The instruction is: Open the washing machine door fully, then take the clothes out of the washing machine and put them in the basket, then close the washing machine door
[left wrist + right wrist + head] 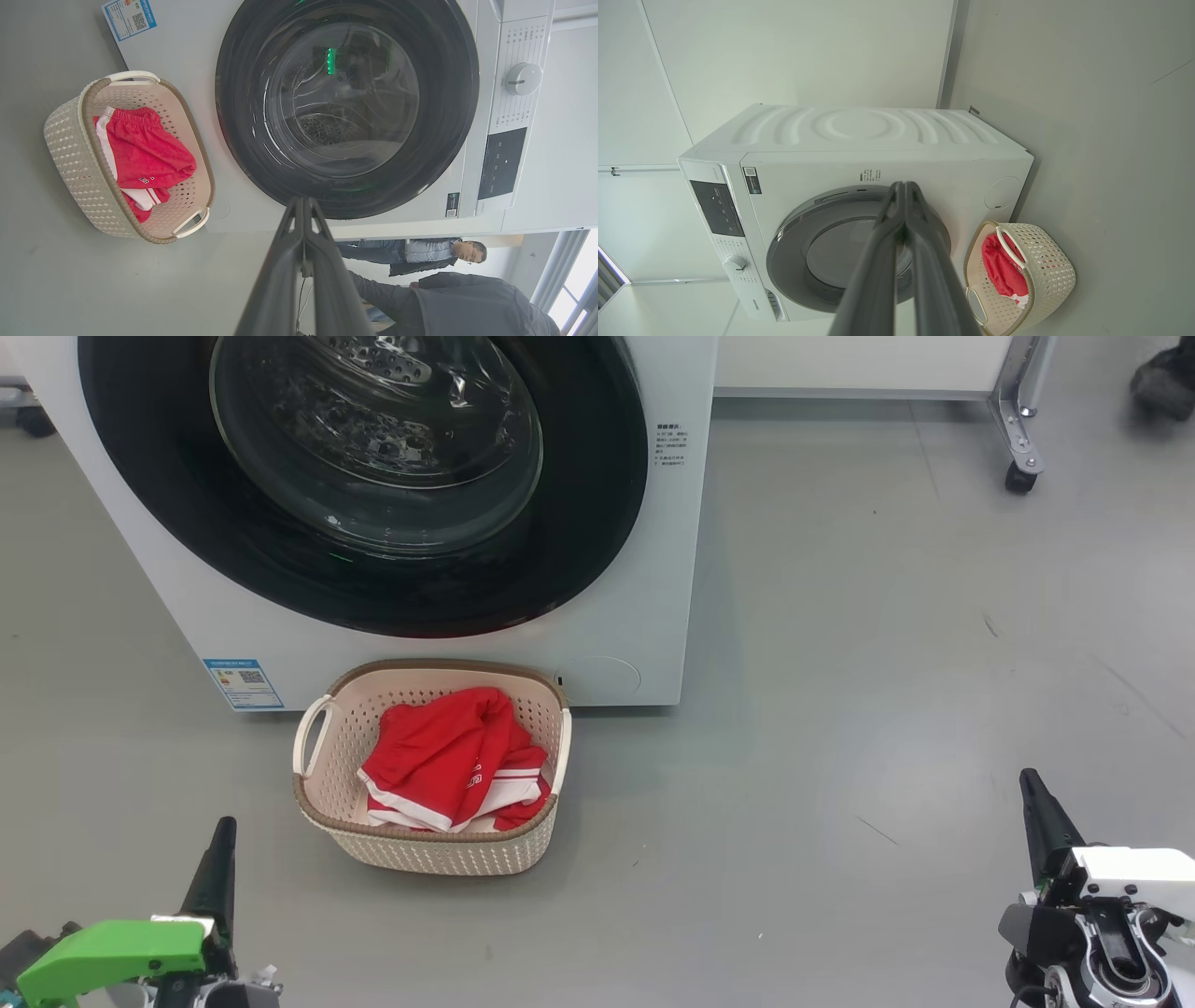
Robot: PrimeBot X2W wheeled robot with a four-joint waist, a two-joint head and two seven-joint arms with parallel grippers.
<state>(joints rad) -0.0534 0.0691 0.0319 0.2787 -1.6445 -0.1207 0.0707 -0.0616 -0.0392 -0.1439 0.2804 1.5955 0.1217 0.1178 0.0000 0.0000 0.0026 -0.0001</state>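
Two grippers, both empty, fingers pressed together: the left gripper (222, 835) at the lower left of the head view, the right gripper (1034, 793) at the lower right, each over grey floor (840, 709). Between them, lower centre, one basket (439, 855) stands just in front of the one washer (653, 644) and holds one heap of red-and-white clothes (439, 756); how many garments, I cannot tell. The one door (597, 523), upper centre, sits shut.
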